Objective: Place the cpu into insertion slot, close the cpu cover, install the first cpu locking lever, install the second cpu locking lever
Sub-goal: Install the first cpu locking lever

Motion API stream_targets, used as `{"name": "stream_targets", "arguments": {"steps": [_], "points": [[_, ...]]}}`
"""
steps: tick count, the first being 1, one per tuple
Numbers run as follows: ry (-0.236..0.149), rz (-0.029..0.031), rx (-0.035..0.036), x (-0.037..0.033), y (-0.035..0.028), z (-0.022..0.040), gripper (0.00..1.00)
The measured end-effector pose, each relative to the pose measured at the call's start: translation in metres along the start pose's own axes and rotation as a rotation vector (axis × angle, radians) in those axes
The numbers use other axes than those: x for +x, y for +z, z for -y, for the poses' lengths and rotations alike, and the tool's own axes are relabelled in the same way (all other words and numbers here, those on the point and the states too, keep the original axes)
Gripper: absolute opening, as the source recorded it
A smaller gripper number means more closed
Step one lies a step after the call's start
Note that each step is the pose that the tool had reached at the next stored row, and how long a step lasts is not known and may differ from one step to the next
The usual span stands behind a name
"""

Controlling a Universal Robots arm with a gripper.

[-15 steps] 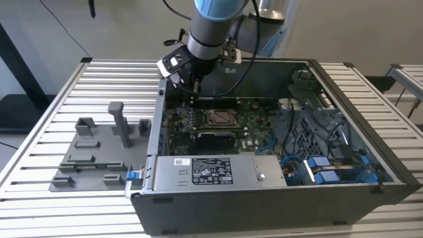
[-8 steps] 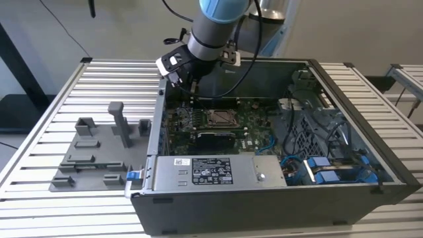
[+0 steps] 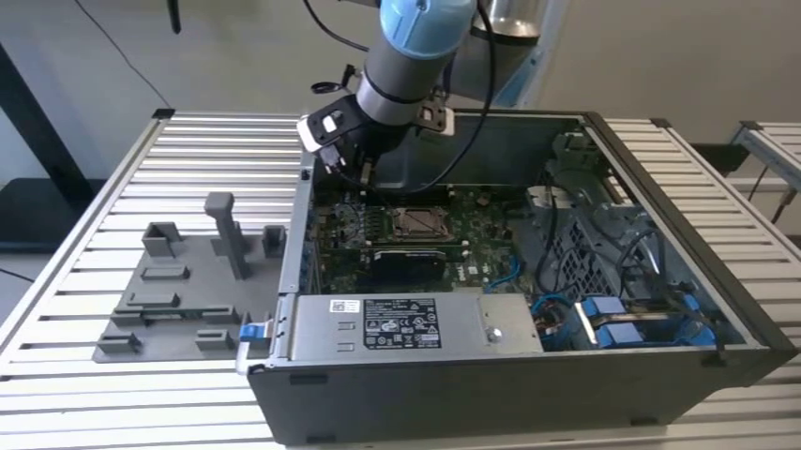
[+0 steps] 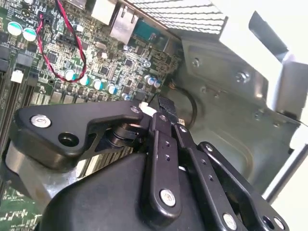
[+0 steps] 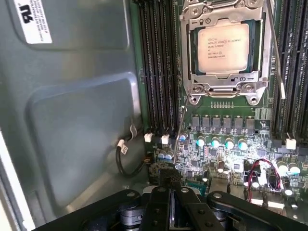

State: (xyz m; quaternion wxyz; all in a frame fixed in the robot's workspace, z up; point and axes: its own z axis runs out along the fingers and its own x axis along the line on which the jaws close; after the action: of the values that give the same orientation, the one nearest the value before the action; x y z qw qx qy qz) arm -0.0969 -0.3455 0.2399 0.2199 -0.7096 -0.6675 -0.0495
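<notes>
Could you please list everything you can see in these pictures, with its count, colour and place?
table: one, silver slats, under everything.
computer case: one, dark grey, open, on the table.
holder tray: one, grey, on the table, at the exterior view's left of the case.
circuit board: one, green, inside the case.
socket: one, silver rim, on the circuit board.
chip: one, grey-tan, seated in the socket.
power supply: one, silver, inside the case.
arm: one, blue and grey, above the case.
gripper: one, black, shut, over the circuit board, apart from the socket.
</notes>
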Motion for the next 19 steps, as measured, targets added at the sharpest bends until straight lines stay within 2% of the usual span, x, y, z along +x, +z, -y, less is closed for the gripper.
{"name": "stream_targets", "arguments": {"steps": [3, 10, 15, 19], "points": [[-0.001, -0.0024, 0.0006, -0.001, 0.0019, -0.0016, 0.11], [-0.006, -0.032, 0.007, -0.0032, -0.0011, -0.0096, 0.11], [-0.009, -0.0587, 0.0184, -0.0067, -0.0043, -0.0144, 0.11], [-0.012, -0.0841, 0.0274, -0.0088, -0.0074, -0.018, 0.11]]}}
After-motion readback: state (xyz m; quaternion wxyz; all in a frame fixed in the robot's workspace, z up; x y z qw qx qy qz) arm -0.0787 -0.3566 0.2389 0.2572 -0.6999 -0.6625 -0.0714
